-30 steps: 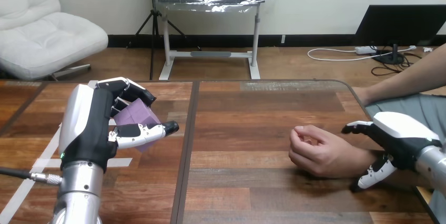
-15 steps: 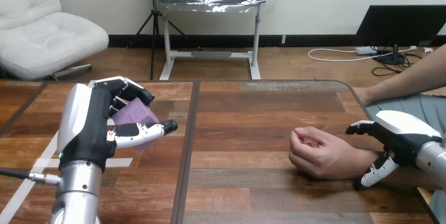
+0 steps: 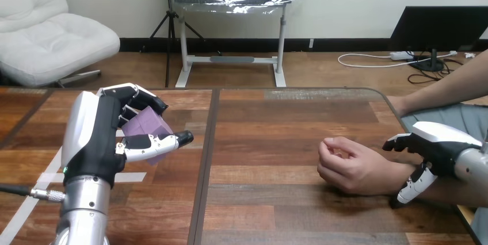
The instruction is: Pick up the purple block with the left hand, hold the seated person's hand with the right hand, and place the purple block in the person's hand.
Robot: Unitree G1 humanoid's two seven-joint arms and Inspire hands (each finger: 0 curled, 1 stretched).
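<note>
first close the spread right hand (image 3: pixel 438 150) gently round the person's wrist (image 3: pixel 391 179), left hand (image 3: pixel 92 136) clamped on the purple block (image 3: pixel 144 124).

purple block (image 3: pixel 147 124): small, matte, cube-ish, sitting tilted, one corner down. gripped between fingers and thumb of left hand (image 3: pixel 96 137), lifted clear over left half of table (image 3: pixel 276 119). person's hand (image 3: pixel 351 168): resting on table's right half, fingers loosely curled in, thumb side up.
</note>
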